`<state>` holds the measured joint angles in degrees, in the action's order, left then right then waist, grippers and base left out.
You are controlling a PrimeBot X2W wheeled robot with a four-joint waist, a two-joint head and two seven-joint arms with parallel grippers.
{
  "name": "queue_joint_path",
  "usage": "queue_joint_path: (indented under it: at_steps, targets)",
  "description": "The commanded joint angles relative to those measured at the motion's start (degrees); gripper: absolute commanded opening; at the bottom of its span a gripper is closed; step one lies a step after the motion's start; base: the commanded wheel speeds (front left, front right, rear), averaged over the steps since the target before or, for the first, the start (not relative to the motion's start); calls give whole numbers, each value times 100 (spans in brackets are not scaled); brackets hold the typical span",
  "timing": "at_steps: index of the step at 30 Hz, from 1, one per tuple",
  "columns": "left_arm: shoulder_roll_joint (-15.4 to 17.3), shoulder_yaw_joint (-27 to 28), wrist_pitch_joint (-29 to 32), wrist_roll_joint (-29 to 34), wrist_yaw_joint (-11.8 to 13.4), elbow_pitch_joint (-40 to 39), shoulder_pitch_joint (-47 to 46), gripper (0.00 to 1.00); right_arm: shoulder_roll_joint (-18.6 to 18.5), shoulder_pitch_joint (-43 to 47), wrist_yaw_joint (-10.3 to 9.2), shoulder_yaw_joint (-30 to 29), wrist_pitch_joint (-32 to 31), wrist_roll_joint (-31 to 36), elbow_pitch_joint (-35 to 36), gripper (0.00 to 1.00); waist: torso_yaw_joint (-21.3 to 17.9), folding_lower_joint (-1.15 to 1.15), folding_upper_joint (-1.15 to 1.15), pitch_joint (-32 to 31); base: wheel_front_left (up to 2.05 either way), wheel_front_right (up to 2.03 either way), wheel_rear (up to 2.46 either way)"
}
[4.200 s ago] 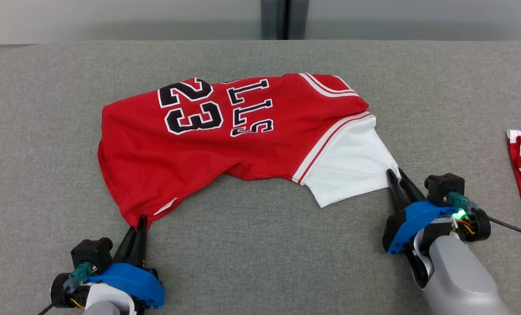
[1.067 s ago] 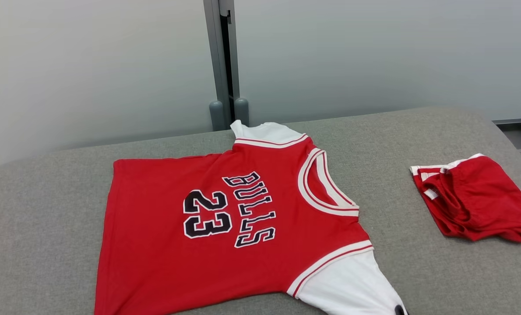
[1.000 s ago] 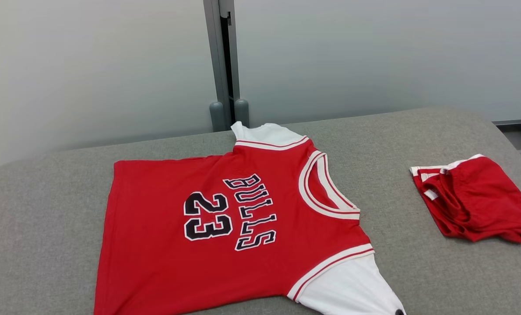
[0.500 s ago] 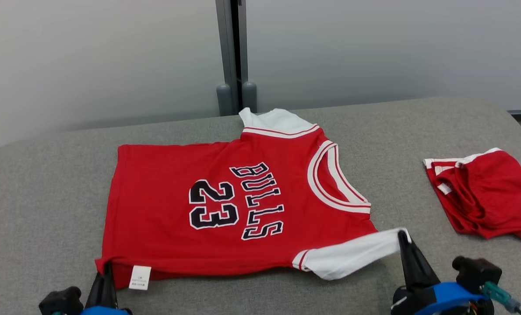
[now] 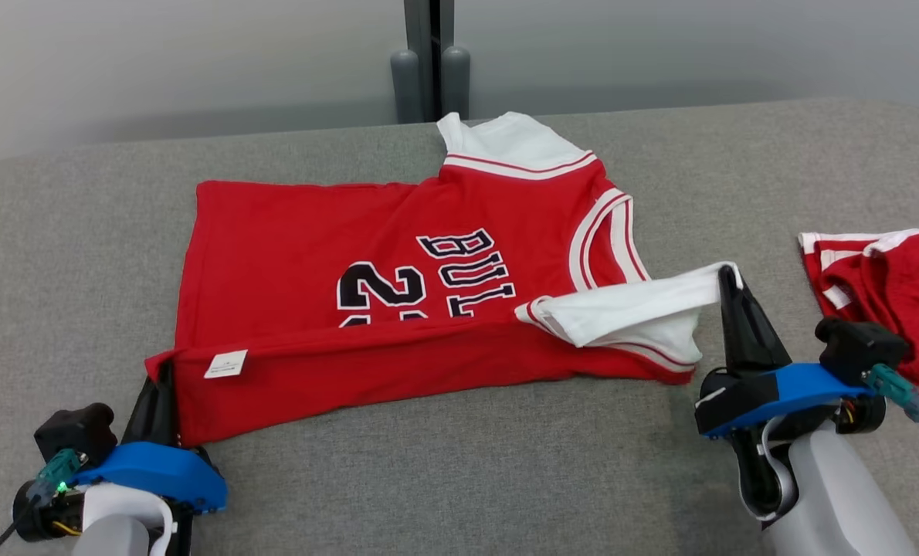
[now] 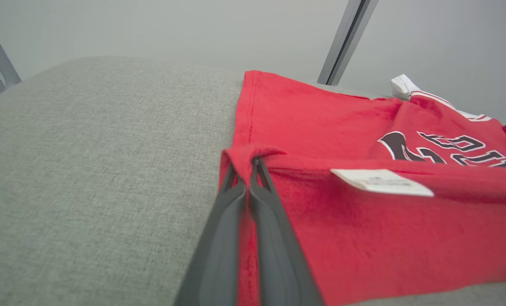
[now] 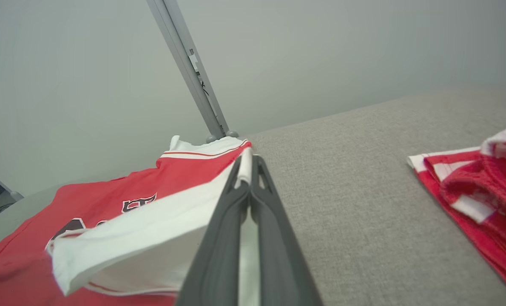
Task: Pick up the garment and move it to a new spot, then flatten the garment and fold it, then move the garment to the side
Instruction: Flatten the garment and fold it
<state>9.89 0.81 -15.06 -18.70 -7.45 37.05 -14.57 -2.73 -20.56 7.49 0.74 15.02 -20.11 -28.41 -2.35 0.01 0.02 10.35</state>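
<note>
Red hem corner of the jersey point(image 5: 297, 232) is pinched between the pressed-together fingers of the left gripper point(image 5: 163, 380), raised off the grey cloth table point(image 5: 459, 479). The near edge is turned up so the care label point(image 5: 225, 363) faces out. Further right, the right gripper point(image 5: 730, 274) is clamped on the tip of the white sleeve point(image 5: 629, 305), lifted likewise. The jersey lies spread at the table's middle, so moving and flattening look done. The first fold seems just begun, leaving the rest of the folding and the shift aside. The raised flap covers the lower halves of the number and lettering. How much cloth each grip holds is unclear, and the second red garment point(image 5: 900, 286) is cut off at the right edge.
</note>
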Motion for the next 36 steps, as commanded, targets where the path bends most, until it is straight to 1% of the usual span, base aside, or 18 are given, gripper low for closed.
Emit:
queue_joint_path:
  at_steps: [1, 9, 15, 16, 17, 18, 22, 26, 32, 36]
  targets:
    - [72, -53, -12, -37, -5, 20, -173, 0, -33, -179, 1, -36, 22, 70, -33, 0, 90, -1, -2, 147, 0, 0, 0]
    - [257, -489, -12, -185, -5, 86, -698, 0, -32, -753, 1, -84, 21, 331, -346, 0, 189, -1, -2, 571, 0, 0, 0]
    - [390, -950, -12, -314, -5, 175, -1014, 0, -33, -1021, 1, -189, 21, 530, -630, 0, 246, -1, -2, 735, 0, 0, 0]
    - [412, -999, -12, -346, -5, 186, -1050, 24, -33, -1049, 1, -197, 21, 566, -678, 5, 249, -1, -2, 748, 0, 0, 0]
    - [421, -1017, -13, -369, -5, 176, -1070, 78, -33, -1088, 1, -215, 21, 588, -682, 36, 251, -1, -2, 761, 0, 0, 0]
    - [428, -1032, -13, -389, -5, 164, -1068, 100, -34, -1119, 1, -235, 21, 609, -630, 100, 253, -1, -2, 771, 0, 0, 0]
    - [403, -806, -12, -319, -5, 30, -877, 100, -33, -922, 1, -376, 21, 739, -353, 100, 257, -1, -2, 770, 0, 0, 0]
    - [242, -536, -13, -192, -5, -122, -565, 100, -29, -500, 1, -424, 21, 731, -132, 100, 266, -1, -2, 711, 0, 0, 0]
    - [30, -384, -13, -77, -6, -171, -146, 100, -33, 106, 1, -260, 21, 703, -145, 100, 266, -1, -2, 598, 0, 0, 0]
    - [-77, -360, -12, -29, -6, -187, 0, 100, -32, 285, 1, -244, 21, 706, -303, 100, 277, -1, -2, 545, 0, 0, 0]
